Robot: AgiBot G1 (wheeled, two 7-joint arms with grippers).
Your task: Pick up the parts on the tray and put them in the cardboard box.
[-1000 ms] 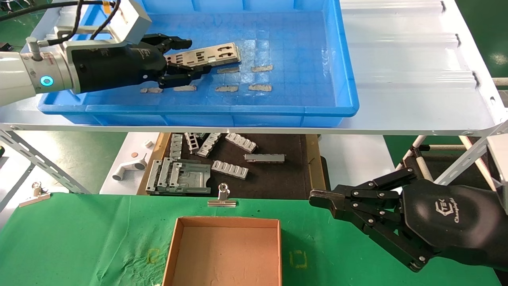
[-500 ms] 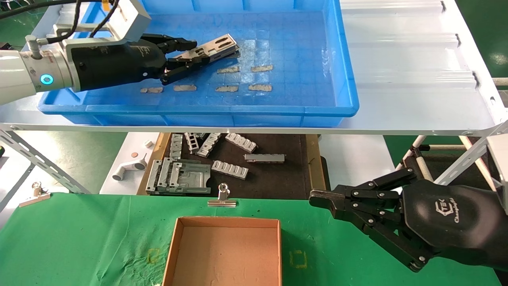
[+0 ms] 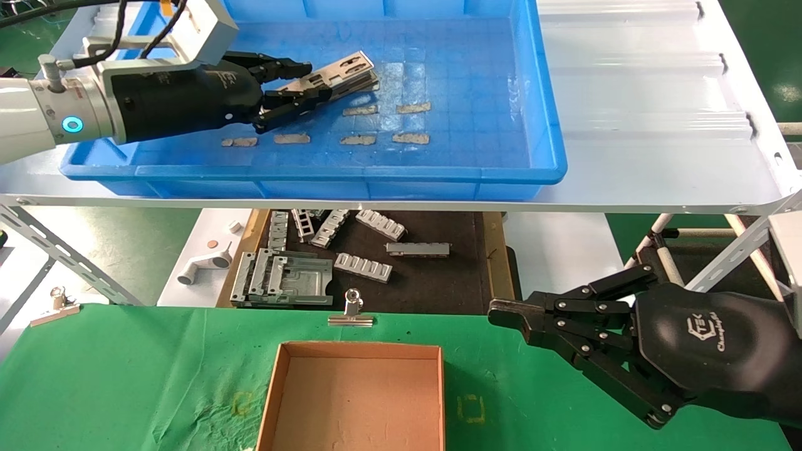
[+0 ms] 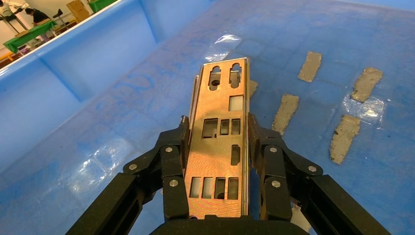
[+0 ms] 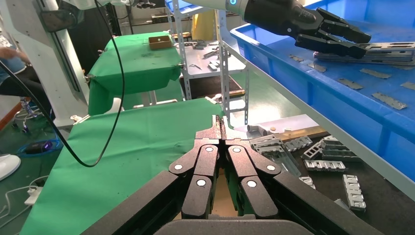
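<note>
A silver-grey punched part is held by its long edges in my left gripper, shut on it over the left half of the blue tray. The part is level and angled, its far end pointing toward the tray's back. In the left wrist view the part runs lengthwise between the gripper fingers above the tray floor. The cardboard box sits open on the green cloth at the near edge. My right gripper hovers shut and empty to the right of the box; in the right wrist view the right gripper is pressed shut.
Tan tape strips lie on the tray floor. Below the shelf, ribbed grey brackets rest on a dark mat. A binder clip pins the green cloth just behind the box.
The left gripper's fingers have closed onto the part's edges and the part has swung round while staying level, far end toward the tray's back. The right arm has not moved.
</note>
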